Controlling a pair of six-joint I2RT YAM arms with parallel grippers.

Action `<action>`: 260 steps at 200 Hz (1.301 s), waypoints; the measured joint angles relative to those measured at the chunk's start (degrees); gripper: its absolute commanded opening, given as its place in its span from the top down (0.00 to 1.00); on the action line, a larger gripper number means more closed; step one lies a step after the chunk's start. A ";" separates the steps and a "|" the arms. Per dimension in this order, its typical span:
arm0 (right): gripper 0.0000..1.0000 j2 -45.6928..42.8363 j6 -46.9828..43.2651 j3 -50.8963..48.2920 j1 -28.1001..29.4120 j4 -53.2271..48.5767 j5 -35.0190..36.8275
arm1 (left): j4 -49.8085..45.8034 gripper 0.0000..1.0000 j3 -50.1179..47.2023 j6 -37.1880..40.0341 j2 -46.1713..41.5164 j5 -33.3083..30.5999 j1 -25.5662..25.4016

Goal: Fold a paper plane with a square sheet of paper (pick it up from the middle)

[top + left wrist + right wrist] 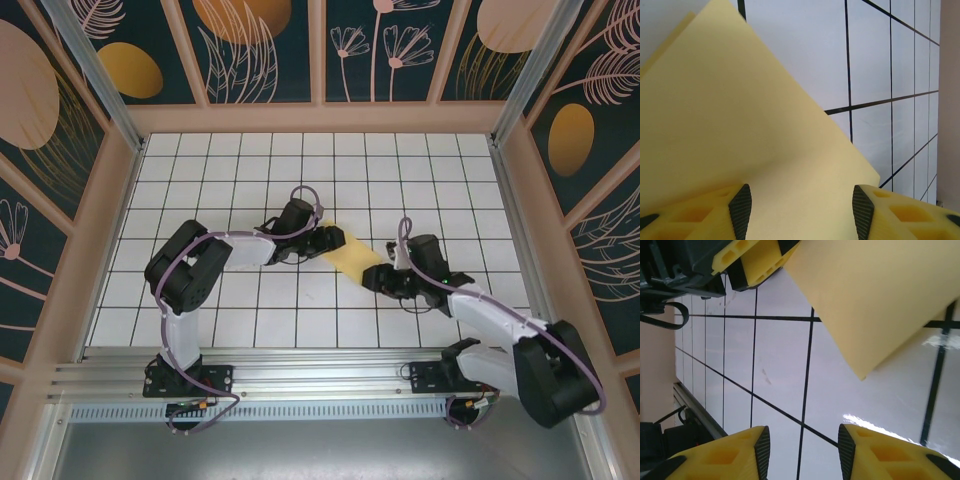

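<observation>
Seeing paper (352, 255) at middle of bench (250, 170), creased into a narrow yellow strip, set diagonal between the hands. Left hand (800, 205) at its far-left end: spread wide, sheet running through the gap, not pinched. Right hand (801, 447) just beside the near-right end: spread over bare tile, paper corner just beyond.
</observation>
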 measured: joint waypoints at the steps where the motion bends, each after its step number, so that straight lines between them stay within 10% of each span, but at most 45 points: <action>1: 0.52 -0.13 0.00 -0.02 -0.11 -0.13 0.04 | -0.02 0.39 0.00 0.00 -0.04 0.00 0.00; 69: 0.46 10.91 -4.13 6.36 -13.60 -1.33 2.58 | -4.31 0.29 1.75 0.85 -8.98 -7.65 0.98; 162: 0.45 38.77 -14.43 24.46 -14.51 1.29 -8.26 | -7.15 0.33 3.74 -0.07 -1.62 -9.53 2.40; 260: 0.81 39.69 -17.46 21.84 -13.75 1.53 -18.08 | -7.08 0.34 3.74 1.03 -0.13 -5.55 2.40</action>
